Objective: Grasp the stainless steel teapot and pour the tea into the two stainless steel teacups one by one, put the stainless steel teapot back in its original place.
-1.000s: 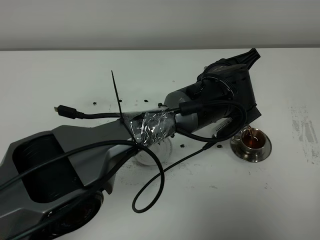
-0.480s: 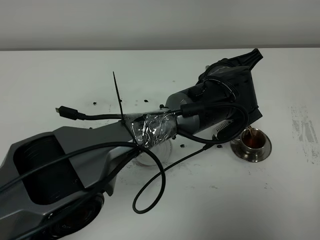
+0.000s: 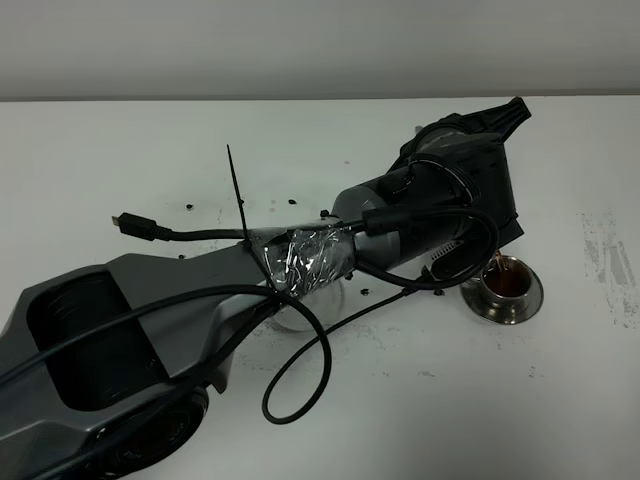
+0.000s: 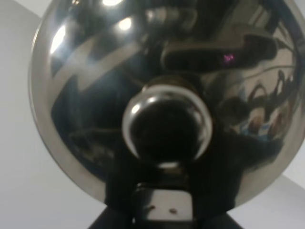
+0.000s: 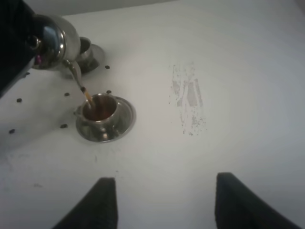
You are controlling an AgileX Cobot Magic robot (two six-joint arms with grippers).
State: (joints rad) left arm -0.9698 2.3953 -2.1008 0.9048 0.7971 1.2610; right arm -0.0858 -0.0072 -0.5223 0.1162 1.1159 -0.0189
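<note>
The stainless steel teapot (image 5: 50, 40) hangs tilted, and its domed lid and knob (image 4: 166, 125) fill the left wrist view. My left gripper (image 4: 162, 214) is shut on the teapot at its handle. A thin stream of tea (image 5: 87, 95) runs from the spout (image 5: 75, 74) into one teacup (image 5: 97, 109) (image 3: 503, 283), which stands on its saucer holding brown tea. The second teacup (image 5: 88, 47) stands on its saucer beyond the teapot. In the exterior view the left arm (image 3: 440, 190) hides the teapot. My right gripper (image 5: 167, 205) hovers open over bare table, well short of the cups.
A round pale disc (image 3: 300, 312) shows partly beneath the left arm; what it is I cannot tell. Small dark specks (image 5: 19, 100) dot the white table (image 3: 560, 390) around the cups. A scuffed grey patch (image 5: 188, 100) lies to the right of the filled cup. Loose cables (image 3: 300, 390) hang from the arm.
The left wrist has risen slightly over the filled cup. Tea keeps running into the cup. The right gripper has not moved.
</note>
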